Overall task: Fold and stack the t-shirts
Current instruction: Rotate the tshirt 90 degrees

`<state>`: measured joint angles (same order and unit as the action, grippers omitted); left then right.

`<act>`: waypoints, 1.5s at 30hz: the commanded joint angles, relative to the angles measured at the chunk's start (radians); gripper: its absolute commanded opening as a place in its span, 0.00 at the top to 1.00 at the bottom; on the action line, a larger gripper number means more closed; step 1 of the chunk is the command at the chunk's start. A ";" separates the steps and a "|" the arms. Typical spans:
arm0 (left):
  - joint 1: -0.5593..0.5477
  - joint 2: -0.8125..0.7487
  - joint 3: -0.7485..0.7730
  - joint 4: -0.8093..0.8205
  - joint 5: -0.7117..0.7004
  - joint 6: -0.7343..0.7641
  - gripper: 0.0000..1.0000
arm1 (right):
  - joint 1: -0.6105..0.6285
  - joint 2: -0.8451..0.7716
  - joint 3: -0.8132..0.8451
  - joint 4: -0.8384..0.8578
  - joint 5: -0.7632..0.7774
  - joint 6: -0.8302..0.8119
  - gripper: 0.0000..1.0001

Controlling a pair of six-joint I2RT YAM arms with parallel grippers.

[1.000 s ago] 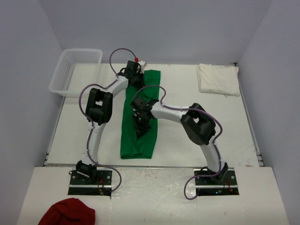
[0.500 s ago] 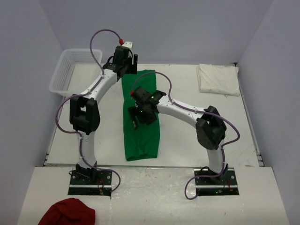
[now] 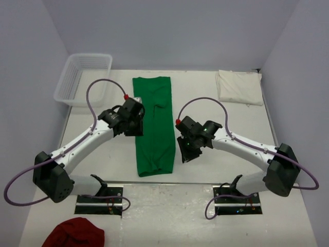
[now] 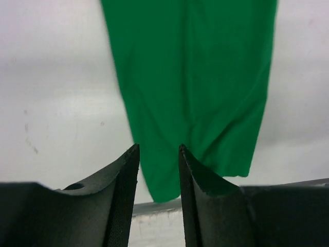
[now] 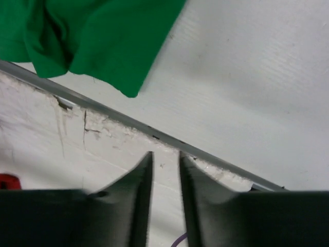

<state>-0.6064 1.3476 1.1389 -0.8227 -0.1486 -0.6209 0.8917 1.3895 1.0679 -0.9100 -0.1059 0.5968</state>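
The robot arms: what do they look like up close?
The left arm and right arm are white tubes with bulky black joints. A purple cable loops along each, with a red cap. The fingers are black tapered wedges.

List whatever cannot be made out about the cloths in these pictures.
- green t-shirt: the left wrist view cuts part of it off at the top edge, and the right wrist view shows only one corner.
- cream-white t-shirt: it appears in the top view only, too small to count its folds.
- dark red cloth: it is cut off by the top view's bottom edge.
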 commanded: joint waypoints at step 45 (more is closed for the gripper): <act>-0.253 -0.038 -0.364 -0.066 0.188 -0.309 0.54 | 0.006 0.238 0.009 0.217 -0.245 0.037 0.52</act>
<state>-0.8516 1.3022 0.7868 -0.8974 0.0242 -0.9318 0.8921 1.6318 1.0405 -0.6884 -0.3286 0.6220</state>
